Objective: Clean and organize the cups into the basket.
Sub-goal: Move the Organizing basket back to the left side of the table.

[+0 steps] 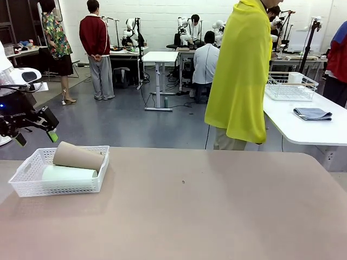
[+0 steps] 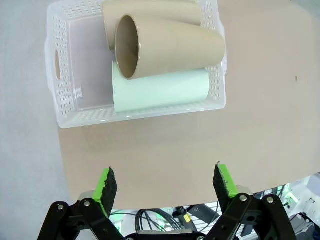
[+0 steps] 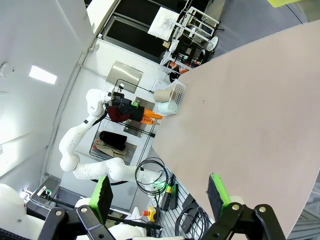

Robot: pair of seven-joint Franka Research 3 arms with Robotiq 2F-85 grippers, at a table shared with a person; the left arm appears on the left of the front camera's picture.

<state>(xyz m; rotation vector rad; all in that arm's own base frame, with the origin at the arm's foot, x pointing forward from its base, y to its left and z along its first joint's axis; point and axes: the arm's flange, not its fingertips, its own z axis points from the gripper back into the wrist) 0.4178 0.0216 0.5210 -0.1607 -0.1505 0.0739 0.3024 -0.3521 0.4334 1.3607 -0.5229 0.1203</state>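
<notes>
The white lattice basket (image 1: 30, 187) (image 2: 70, 117) sits at the table's left. A brown cup (image 1: 78, 156) (image 2: 170, 47) lies in it on its side, resting on top of a pale mint cup (image 1: 68, 173) (image 2: 160, 92). In the left wrist view another brown cup-like shape (image 2: 150, 7) lies behind them at the basket's wall. My left gripper (image 1: 37, 139) (image 2: 166, 182) hangs open and empty above the table edge, apart from the basket. In the right wrist view my right gripper (image 3: 160, 192) is open and empty, far from the basket (image 3: 178, 92).
The brown table (image 1: 206, 206) stretches bare to the right of the basket. A person in a yellow top (image 1: 238, 70) stands at the far side. A white side table at the right holds a wire basket (image 1: 290, 86) and a folded grey cloth (image 1: 313, 113).
</notes>
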